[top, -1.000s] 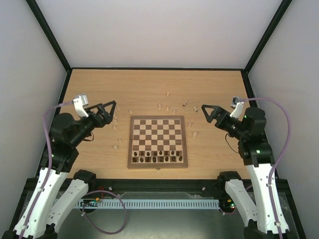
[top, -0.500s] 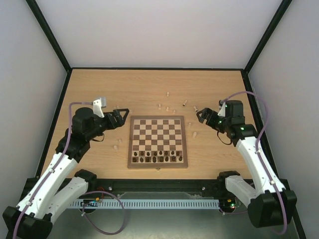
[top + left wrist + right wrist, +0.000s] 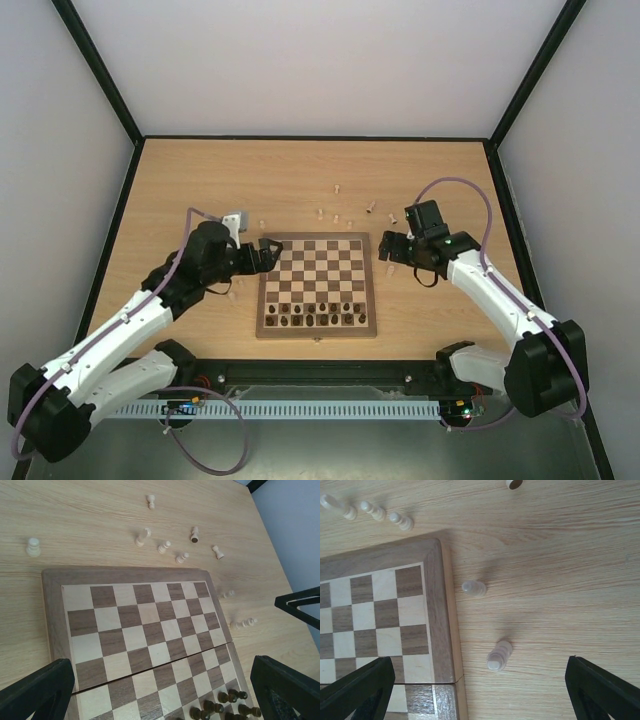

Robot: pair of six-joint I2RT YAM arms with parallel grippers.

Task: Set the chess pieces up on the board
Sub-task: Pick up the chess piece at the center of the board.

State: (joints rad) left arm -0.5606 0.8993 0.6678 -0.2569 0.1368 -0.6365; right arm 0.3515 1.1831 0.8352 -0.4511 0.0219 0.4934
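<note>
Top external view: both arms have swung in low, the left end effector (image 3: 268,252) and right end effector (image 3: 386,248) now wide and empty at opposite edges of the square brown-checked wooden chessboard (image 3: 316,238), while the tiny cream wooden chessmen (image 3: 320,213) lie scattered on the worktop (image 3: 200,180), unplaced.

There is one board (image 3: 317,262) on the surface (image 3: 200,180). In the left wrist view I count nine pale chess pieces (image 3: 33,546) lying or standing on the wood around it. One is alone at the left, six are in a loose group beyond the far edge, and two are beside the right edge. The right wrist view shows six of them. The dark chessmen (image 3: 229,696) stand in two rows on the near squares, and they are too small to count exactly.
</note>
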